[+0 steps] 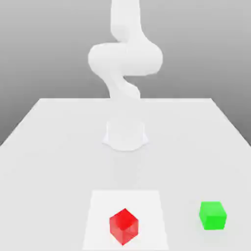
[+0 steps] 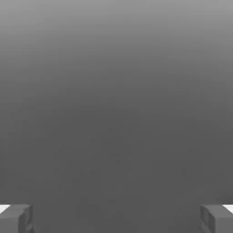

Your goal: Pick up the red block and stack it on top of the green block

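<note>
Reading the exterior view as a clock face centred on the arm's base (image 1: 125, 135): find the red block (image 1: 124, 226) almost exactly at six o'clock, out on a square white mat (image 1: 100, 220). Place the green block (image 1: 213, 215) between four and five o'clock from that same base, on the table (image 1: 49, 171), and at roughly three o'clock from the red block, well apart from it. Note a cube with no long axis to favour, turned corner-on to the camera, with upright faces slanting towards about four and eight o'clock; by contrast, the green block nearly square-on. Likely to call for a wrist turn to match a pair of opposite faces before closing, then a carry towards three o'clock and another look at alignment.

Gripper (image 2: 116, 218) released, jaws spread wide in the hand view, with nothing between them. Judged to be at the approach, with both pick and stack yet to do.

Hard to give an exact clock bearing from jaws to red block: in the exterior view, see the Panda arm (image 1: 125, 59) run up towards twelve o'clock and off the edge, leaving the hand's height and heading untold. Hidden: undersides and far faces of both blocks. Hard to make out: pale base against pale table, with outlines nearly lost. Best to confirm the heading before any descent, for fear of catching a corner.
</note>
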